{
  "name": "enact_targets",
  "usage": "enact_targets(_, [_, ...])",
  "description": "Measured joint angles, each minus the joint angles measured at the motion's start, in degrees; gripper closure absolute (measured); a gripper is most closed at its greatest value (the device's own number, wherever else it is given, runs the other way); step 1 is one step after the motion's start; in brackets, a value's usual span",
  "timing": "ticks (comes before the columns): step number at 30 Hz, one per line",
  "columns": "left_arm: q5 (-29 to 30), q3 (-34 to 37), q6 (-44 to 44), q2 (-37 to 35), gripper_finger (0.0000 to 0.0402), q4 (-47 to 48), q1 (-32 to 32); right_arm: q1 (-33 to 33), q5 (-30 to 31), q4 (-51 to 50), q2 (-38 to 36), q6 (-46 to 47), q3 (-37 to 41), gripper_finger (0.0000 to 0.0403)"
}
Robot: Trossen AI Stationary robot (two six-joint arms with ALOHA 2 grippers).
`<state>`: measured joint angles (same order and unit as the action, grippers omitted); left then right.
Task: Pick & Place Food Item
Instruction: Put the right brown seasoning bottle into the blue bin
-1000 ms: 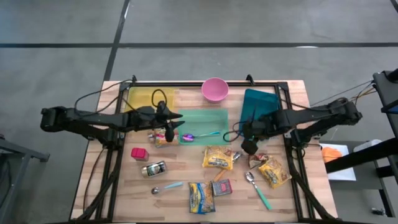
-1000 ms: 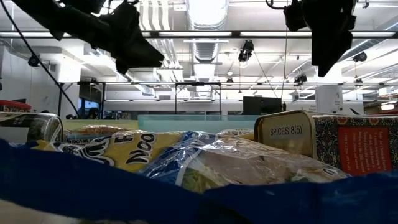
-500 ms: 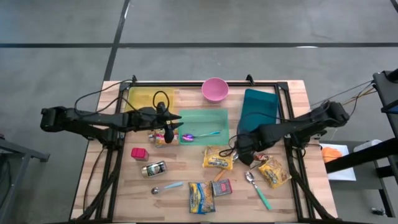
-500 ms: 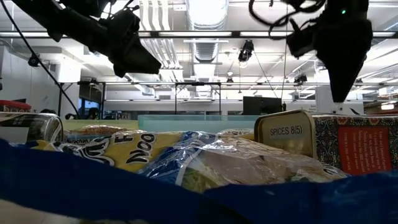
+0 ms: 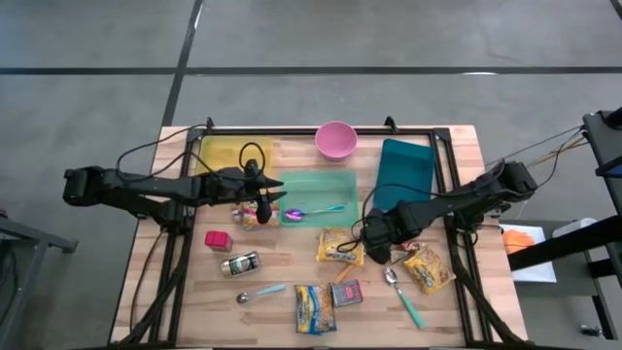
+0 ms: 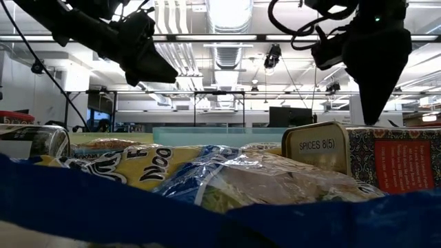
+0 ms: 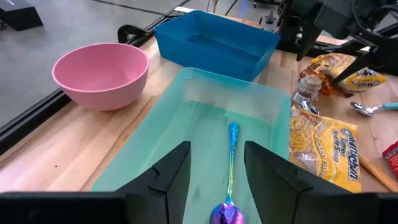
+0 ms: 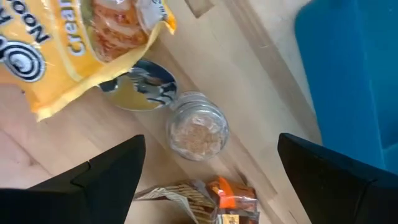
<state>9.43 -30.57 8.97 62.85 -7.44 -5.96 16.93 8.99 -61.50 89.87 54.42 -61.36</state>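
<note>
A small glass jar (image 8: 198,132) of brownish grains stands upright on the wooden table, between a yellow noodle packet (image 5: 340,246) and a snack packet (image 8: 214,198). My right gripper (image 8: 208,171) hangs above the jar, pointing down, open wide, with a finger on either side and clear of it. In the high view this gripper (image 5: 376,240) hides most of the jar. My left gripper (image 7: 214,171) hovers open over the left end of the green tray (image 7: 186,124), above a purple spoon (image 7: 231,152) lying in it.
A blue tray (image 5: 406,170), a pink bowl (image 5: 335,139) and a yellow tray (image 5: 222,154) stand along the far side. A metal spoon's bowl (image 8: 140,84) lies beside the jar. Near the front lie a second noodle packet (image 5: 314,308), spice tins (image 5: 346,292), a can (image 5: 241,263) and spoons.
My right gripper has come down and shifted slightly toward the table's near edge, to above the jar. Its fingers have stayed open.
</note>
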Motion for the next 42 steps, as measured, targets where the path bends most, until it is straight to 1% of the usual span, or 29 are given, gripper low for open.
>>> enact_targets(9, [0.0, 0.0, 0.0, 0.0, 0.0242, 0.05, -0.02, 0.09, 0.11, 2.71, 1.24, -4.89, 2.14, 0.0039])
enact_targets(19, [0.0, 0.0, 0.02, 0.0, 0.0242, 0.13, -0.02, 0.07, 1.13, 4.81, 1.35, -6.64, 6.75, 0.0039])
enact_targets(23, [0.0, 0.0, 0.02, 0.0, 0.0242, 0.11, -0.02, 0.07, 1.25, 6.58, 1.35, -7.29, 6.89, 0.0039])
enact_targets(42, [0.0, 0.0, 0.04, 0.0, 0.0243, 0.09, 0.0, 0.04, 1.5, 6.82, 1.33, -8.36, 5.66, 0.004])
